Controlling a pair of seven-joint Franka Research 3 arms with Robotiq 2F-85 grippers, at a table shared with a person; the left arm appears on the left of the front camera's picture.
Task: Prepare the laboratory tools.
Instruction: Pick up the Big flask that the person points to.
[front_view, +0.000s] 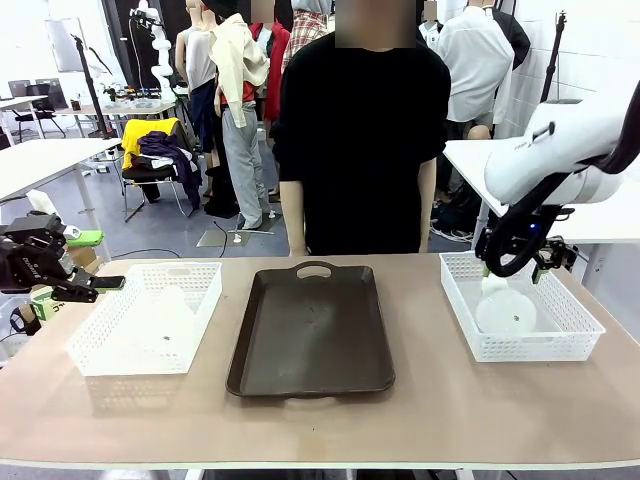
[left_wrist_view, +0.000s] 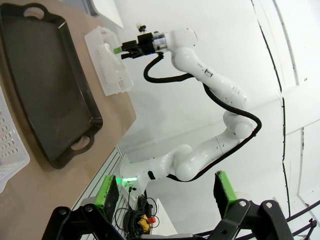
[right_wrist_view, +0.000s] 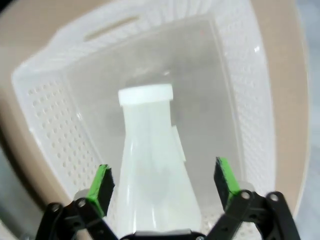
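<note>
One frosted-white flask (front_view: 505, 311) lies on its side in the white basket (front_view: 575, 325) on the right. My right gripper (front_view: 515, 269) hangs just above its neck. In the right wrist view this flask (right_wrist_view: 150, 165) shows between the two green pads (right_wrist_view: 102, 182), which stand wide apart and clear of it, so the right gripper (right_wrist_view: 162, 182) is open. A second flask (front_view: 168, 308) shows faintly inside the left basket (front_view: 100, 345). My left gripper (front_view: 72, 290) is off the table's left end, beside that basket, open and holding nothing; in its wrist view the left gripper (left_wrist_view: 166, 195) points across the table.
A dark brown tray (front_view: 250, 345) with handles lies in the table's middle between the baskets; the left wrist view shows the tray (left_wrist_view: 45, 85) and the right basket (left_wrist_view: 107, 70). A person in black (front_view: 360, 130) stands at the far edge.
</note>
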